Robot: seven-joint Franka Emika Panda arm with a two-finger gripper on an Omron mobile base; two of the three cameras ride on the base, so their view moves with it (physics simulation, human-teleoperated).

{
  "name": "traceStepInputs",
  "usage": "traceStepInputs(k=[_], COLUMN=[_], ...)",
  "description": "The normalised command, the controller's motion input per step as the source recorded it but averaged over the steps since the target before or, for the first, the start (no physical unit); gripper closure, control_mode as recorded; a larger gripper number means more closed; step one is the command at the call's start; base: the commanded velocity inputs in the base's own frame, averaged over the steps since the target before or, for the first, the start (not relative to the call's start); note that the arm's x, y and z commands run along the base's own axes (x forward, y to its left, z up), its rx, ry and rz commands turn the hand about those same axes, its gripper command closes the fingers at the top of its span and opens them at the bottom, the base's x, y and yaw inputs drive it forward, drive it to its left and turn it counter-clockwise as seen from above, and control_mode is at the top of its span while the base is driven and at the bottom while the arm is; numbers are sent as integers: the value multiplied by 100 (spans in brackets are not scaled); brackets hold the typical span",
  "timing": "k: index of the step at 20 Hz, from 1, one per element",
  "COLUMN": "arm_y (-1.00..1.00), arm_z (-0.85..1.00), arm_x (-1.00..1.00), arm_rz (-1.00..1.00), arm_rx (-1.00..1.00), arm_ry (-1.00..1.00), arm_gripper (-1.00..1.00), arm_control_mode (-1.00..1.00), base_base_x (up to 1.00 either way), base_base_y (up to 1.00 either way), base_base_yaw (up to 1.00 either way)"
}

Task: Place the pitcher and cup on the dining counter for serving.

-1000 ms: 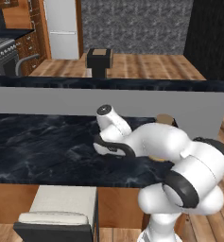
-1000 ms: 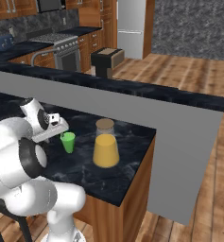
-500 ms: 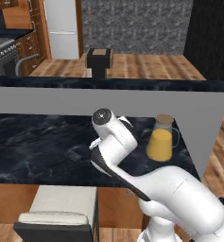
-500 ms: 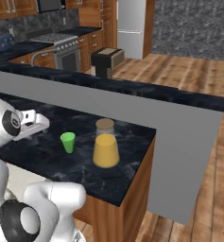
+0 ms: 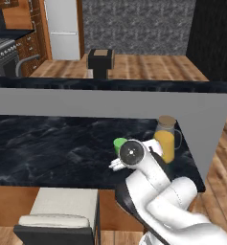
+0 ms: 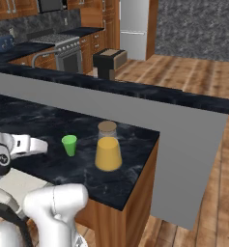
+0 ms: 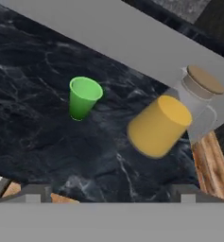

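Dark black-blue marbled stone forms the long bench [image 6: 135, 140], backed by a raised grey ledge [image 5: 110, 103] capped in the same dark stone; beyond it lies a warm wooden plank floor [image 6: 193, 77], wooden cabinets [image 6: 94, 41] with a steel range [image 6: 58, 46], a pale tall refrigerator [image 5: 62, 28], a grey speckled back wall [image 5: 134, 24], and a brown boxy coffee machine [image 5: 99, 61] standing past the ledge; a padded stool with a pale seat [image 5: 62, 210] sits at the bench's near side; near the bench's right end stands the clear glass pitcher [image 6: 108, 148], upright, holding orange liquid up to about its shoulder and closed by a round tan cork lid, its thin handle showing in the left base view; just beside it, apart and not touching, stands the small bright green tapered plastic cup [image 6: 69, 144], upright, with nothing visible inside it in the hand view; both rest on the stone about midway between the front edge and the ledge; the gripper [image 7: 111, 191] hangs back from the pair over the bench's near edge, its two dark fingertips spread wide, released, grasping nothing and touching neither vessel.
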Motion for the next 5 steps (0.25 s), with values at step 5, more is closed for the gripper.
traceStepInputs(k=[5], arm_y=[-97], arm_z=[31], arm_x=[-98], arm_rz=[-8], arm_rx=[32], arm_ry=[-12], arm_gripper=[-100], arm_control_mode=[-100], base_base_x=[0], base_base_y=[0], base_base_yaw=[0])
